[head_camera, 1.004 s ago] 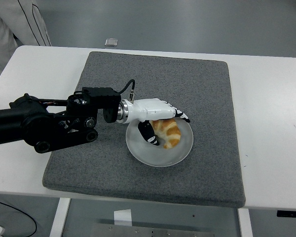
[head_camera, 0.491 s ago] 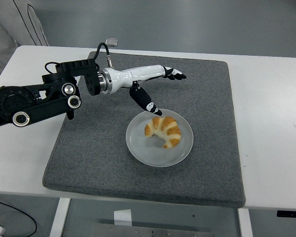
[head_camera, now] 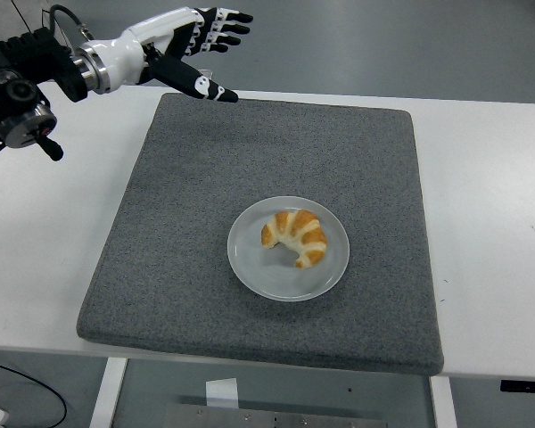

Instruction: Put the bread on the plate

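Note:
A golden croissant point(head_camera: 296, 236) lies on the grey round plate point(head_camera: 259, 273), which sits in the middle of the dark grey mat point(head_camera: 196, 214). My left hand point(head_camera: 203, 46), white with black fingertips, hovers high at the top left, above the mat's far left corner. Its fingers are spread and hold nothing. It is far from the plate. No right arm shows in the head view.
The mat covers most of the white table point(head_camera: 490, 205). A small grey object point(head_camera: 200, 75) lies on the floor behind the table, partly hidden by my hand.
My left hand let go of the croissant on the plate, then lifted and drew back up and to the left, ending near the mat's far left corner.

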